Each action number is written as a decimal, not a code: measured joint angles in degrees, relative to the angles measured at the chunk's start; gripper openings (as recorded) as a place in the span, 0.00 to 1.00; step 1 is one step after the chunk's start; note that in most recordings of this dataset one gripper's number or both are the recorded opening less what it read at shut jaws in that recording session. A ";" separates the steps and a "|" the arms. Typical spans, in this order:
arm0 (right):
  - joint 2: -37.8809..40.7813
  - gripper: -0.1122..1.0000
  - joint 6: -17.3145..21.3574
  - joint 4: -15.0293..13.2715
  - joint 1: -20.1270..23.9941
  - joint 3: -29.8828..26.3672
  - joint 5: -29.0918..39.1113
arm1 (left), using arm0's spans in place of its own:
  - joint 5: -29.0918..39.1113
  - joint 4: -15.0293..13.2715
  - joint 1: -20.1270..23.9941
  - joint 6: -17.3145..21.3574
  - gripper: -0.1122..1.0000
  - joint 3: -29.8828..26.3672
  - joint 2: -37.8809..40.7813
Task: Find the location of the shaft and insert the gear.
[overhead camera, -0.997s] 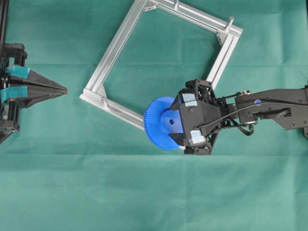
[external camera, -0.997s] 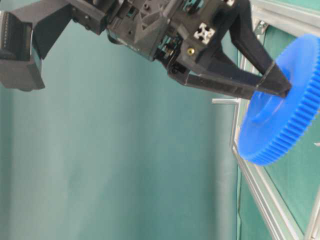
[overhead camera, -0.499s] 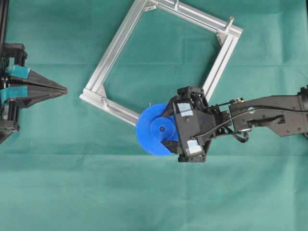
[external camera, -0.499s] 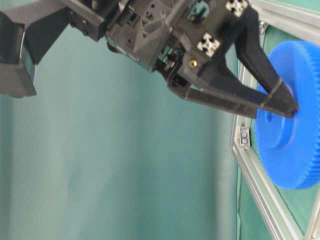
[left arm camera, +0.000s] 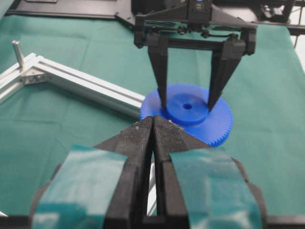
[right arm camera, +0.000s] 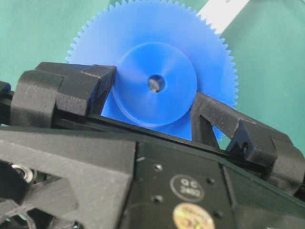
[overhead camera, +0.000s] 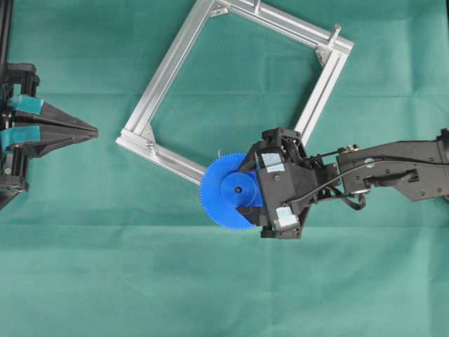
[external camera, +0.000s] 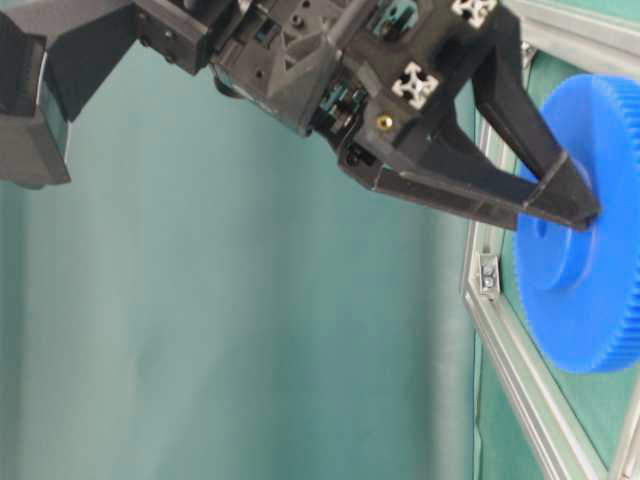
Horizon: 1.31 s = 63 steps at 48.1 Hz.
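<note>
The blue gear (overhead camera: 228,203) lies flat over the lower corner of the aluminium frame (overhead camera: 172,67). My right gripper (overhead camera: 243,190) is shut on its raised hub, one finger on each side, as the left wrist view (left arm camera: 187,106) and the right wrist view (right arm camera: 153,93) show. A small grey glint sits inside the gear's centre hole (right arm camera: 153,84). The shaft itself is partly hidden by the gear; its thin silver tip (overhead camera: 219,150) pokes out at the gear's far rim. My left gripper (overhead camera: 91,130) is shut and empty at the far left, pointing at the gear (left arm camera: 217,124).
The square frame rests on green cloth, with stubby silver pegs at its far corner (overhead camera: 337,29) and top rail (overhead camera: 257,5); one peg also shows in the left wrist view (left arm camera: 18,50). The right arm (overhead camera: 393,165) stretches in from the right edge.
The right gripper carried the gear left and tilted it from slanted to flat over the frame corner. In the last half second it barely shifted. The left arm stayed still.
</note>
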 measured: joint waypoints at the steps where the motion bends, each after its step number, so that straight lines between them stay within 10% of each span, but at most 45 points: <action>1: 0.00 0.72 0.09 -0.09 0.09 0.09 0.09 | 0.00 0.00 0.00 0.00 0.11 0.00 0.00; 63: -0.53 0.72 0.44 -1.58 -1.05 1.41 -0.26 | 0.00 -0.09 0.09 0.00 0.11 0.00 0.00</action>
